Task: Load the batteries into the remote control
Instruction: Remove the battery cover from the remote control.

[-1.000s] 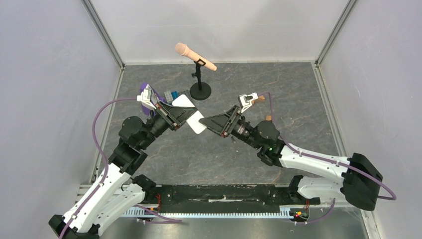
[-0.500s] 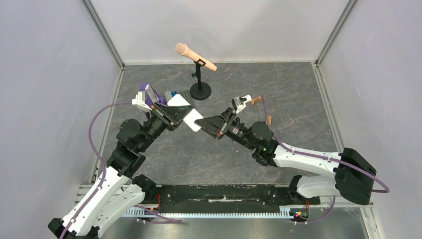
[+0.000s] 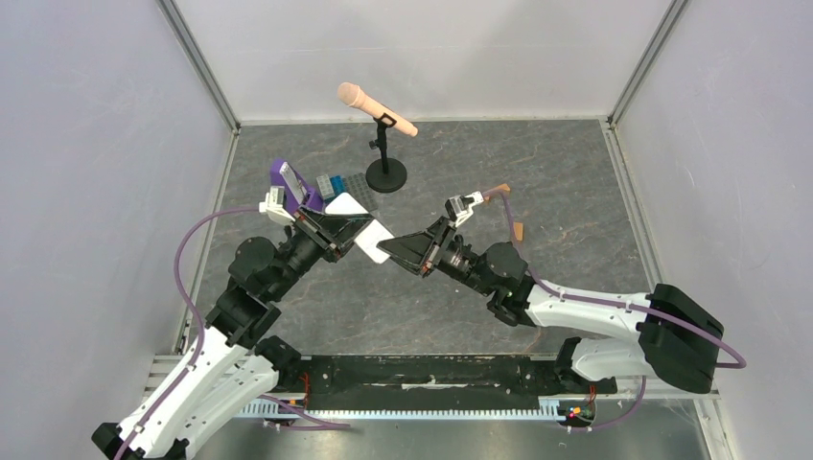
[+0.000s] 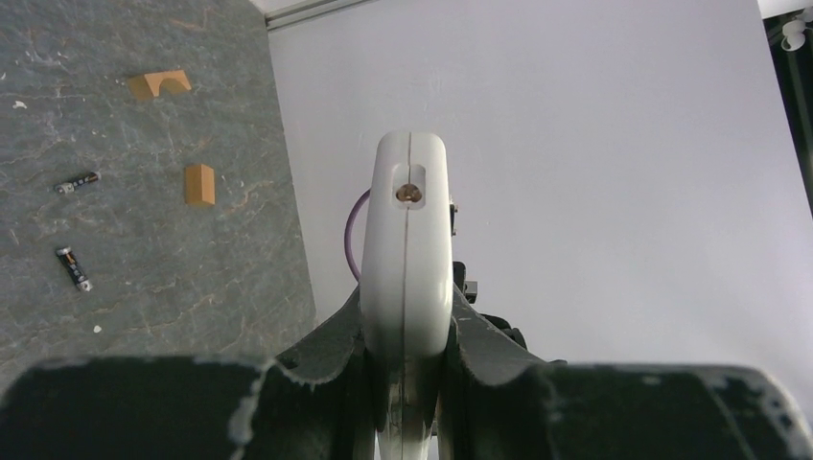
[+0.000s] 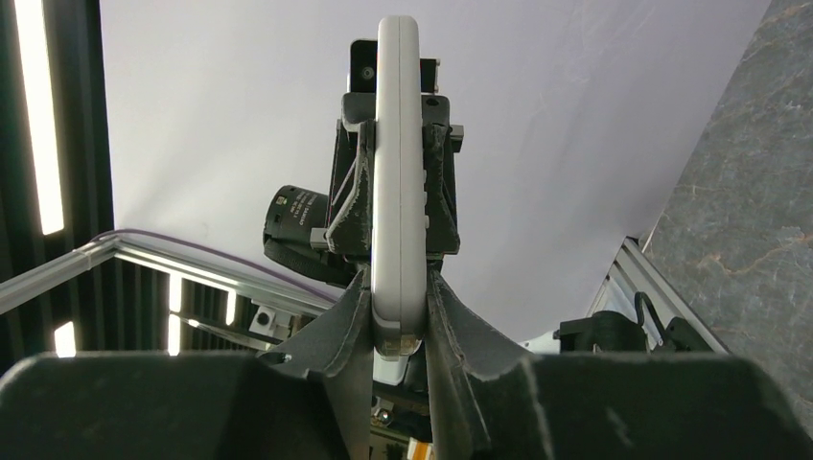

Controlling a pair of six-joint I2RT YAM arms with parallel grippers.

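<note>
Remote (image 3: pixel 372 237) held aloft between two arms, just on the near side of the microphone stand (image 3: pixel 386 172): the left gripper (image 4: pixel 407 335) pinches one end and the right gripper (image 5: pixel 398 311) clamps the other, both squeezed onto the white bar's broad faces. Both batteries (image 4: pixel 77 182) lie loose on the table (image 3: pixel 575 172), well apart from the remote, to the right of the stand beside two wooden blocks (image 4: pixel 199 184); from above, the right arm hides them. By the look of it, the job is barely begun: the remote is lifted and shared between the grippers, but neither battery is in it. Whether its back is open cannot be told from these angles. Picking up and seating both batteries remains to be done.
</note>
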